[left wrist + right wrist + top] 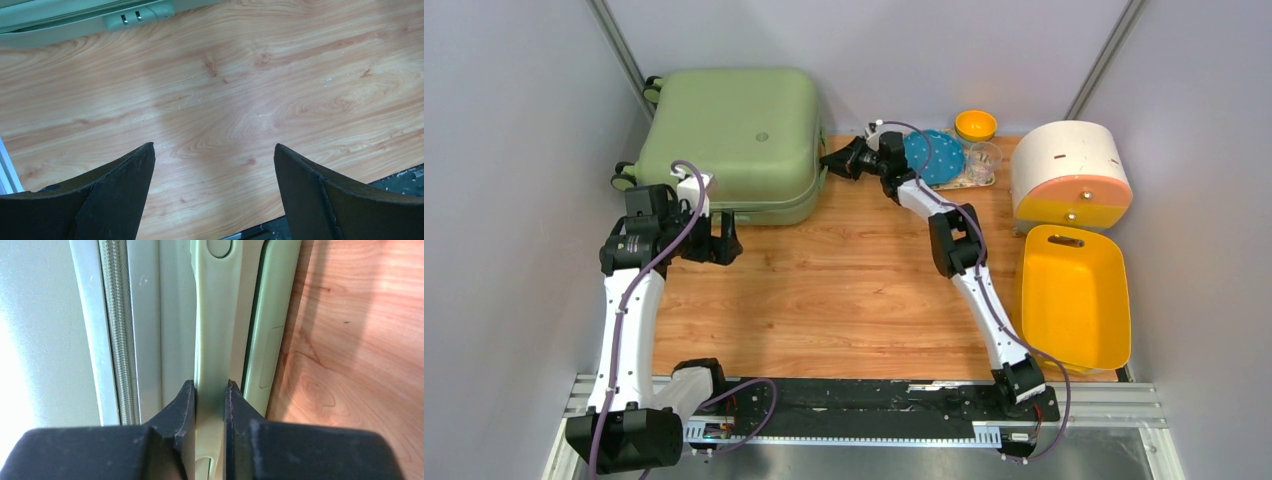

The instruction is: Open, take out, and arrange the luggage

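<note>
The luggage (729, 135), a sage-green hard-shell suitcase, lies flat and closed at the back left of the table, wheels toward the wall. My right gripper (829, 160) is at its right side. In the right wrist view that gripper (210, 385) is shut on the pale green side handle (215, 330), one finger on each face of it, with the zipper (112, 330) running alongside. My left gripper (724, 243) hovers open just in front of the suitcase's near edge. Between its fingers (212, 147) only bare wood shows; the suitcase edge (60, 25) lies beyond.
A round cream-and-orange drawer box (1069, 175) stands at the back right, with a yellow tray (1074, 295) in front of it. Behind the right arm are a blue plate (936, 155), a clear glass (984, 160) and a yellow bowl (975, 124). Grey walls close in on both sides.
</note>
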Available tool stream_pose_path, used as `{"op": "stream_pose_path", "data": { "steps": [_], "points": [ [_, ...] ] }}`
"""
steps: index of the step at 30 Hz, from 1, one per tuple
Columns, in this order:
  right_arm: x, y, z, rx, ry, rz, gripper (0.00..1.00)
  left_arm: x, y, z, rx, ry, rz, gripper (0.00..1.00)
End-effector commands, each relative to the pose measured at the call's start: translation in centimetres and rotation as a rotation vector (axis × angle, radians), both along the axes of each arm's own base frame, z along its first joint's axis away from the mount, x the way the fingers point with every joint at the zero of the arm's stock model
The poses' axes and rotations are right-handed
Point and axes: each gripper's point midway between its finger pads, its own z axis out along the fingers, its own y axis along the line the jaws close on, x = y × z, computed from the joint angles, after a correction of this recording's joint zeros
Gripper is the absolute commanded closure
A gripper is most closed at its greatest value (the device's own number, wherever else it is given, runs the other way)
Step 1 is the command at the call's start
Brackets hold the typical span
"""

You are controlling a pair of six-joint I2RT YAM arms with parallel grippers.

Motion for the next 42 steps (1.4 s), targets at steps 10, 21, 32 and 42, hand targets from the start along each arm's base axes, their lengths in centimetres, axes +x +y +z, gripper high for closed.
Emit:
{"op": "stream_pose_path", "data": {
  "steps": [10,21,32,42],
  "points": [
    [-9.4,-6.3,4.7,0.038,-0.006,0.000,1.00,2.0,4.3,1.9,0.037,-0.136,0.282,0.02],
    [-20.1,-9.6,5.3,-0.130,-0.076,0.021,0.47,0.0,10.8,-2.7,0.002,-0.013,0.656,0.08],
    [-15.0,-20.4,11.1,-0.602,-0.376,-0.027,0.43,1.3,11.1,-5.5,-0.082,0.001,0.751,0.11],
    [3.3,-20.8,16.3,-0.551,-0.518,-0.347,0.49,2.3,10.5,-7.1,-0.130,0.014,0.725,0.13]
  ]
}}
